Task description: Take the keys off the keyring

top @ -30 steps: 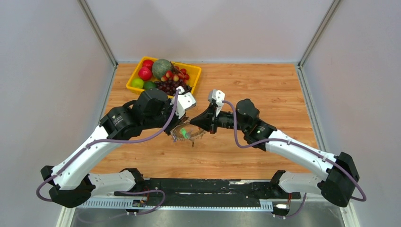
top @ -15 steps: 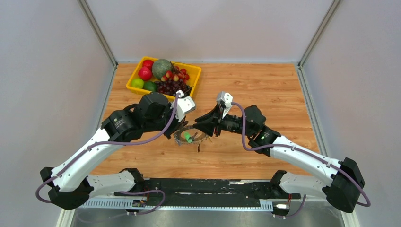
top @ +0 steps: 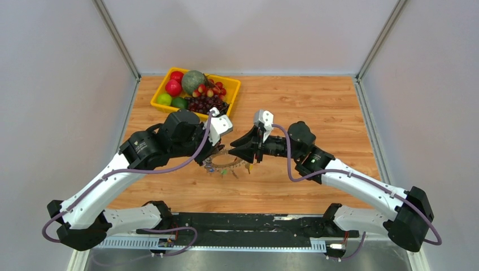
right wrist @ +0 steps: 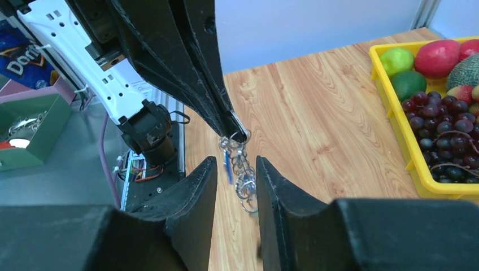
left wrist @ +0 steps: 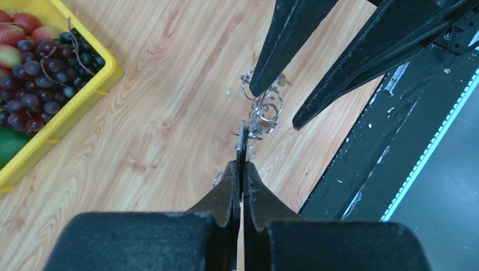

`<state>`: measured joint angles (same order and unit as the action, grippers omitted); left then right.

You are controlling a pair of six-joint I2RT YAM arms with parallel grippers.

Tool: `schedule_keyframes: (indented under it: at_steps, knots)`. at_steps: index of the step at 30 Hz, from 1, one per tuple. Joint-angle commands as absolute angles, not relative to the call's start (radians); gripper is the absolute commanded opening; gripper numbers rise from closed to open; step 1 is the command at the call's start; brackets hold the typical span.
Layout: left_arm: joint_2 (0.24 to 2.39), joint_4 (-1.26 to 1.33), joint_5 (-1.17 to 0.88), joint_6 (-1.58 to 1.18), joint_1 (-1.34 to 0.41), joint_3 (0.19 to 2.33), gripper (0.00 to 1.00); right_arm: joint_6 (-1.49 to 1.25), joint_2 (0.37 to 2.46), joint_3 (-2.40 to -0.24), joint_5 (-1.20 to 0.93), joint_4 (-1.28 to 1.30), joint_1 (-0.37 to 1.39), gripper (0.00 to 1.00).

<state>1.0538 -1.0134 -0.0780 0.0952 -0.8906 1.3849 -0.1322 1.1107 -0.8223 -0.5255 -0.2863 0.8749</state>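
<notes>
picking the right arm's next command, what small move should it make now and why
Probably close the right hand on the small silvery keys with coloured heads. They dangle between its open fingers, while the shut left hand pinches the large silvery metal keyring to steady it.

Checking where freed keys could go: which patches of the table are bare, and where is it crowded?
Bare: the table between the right arm and the right wall; also the near strip between keyring and arm bases. Crowded: the centre, where left gripper and right gripper meet, and the far-left corner, filled by the yellow tray.
</notes>
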Motion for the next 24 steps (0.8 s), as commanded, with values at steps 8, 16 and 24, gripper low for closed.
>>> schedule_keyframes:
  at_steps: [8, 16, 24]
  knots:
    - [1.047, -0.972, -0.103, 0.111, -0.896, 1.463, 0.00, -0.058, 1.177, -0.910, -0.614, -0.261, 0.893, 0.33]
    - [1.050, -0.972, -0.125, 0.109, -0.895, 1.469, 0.00, -0.045, 1.213, -0.943, -0.613, -0.258, 0.905, 0.25]
    - [1.038, -0.970, -0.097, 0.092, -0.896, 1.465, 0.00, -0.041, 1.225, -0.953, -0.604, -0.245, 0.913, 0.00]
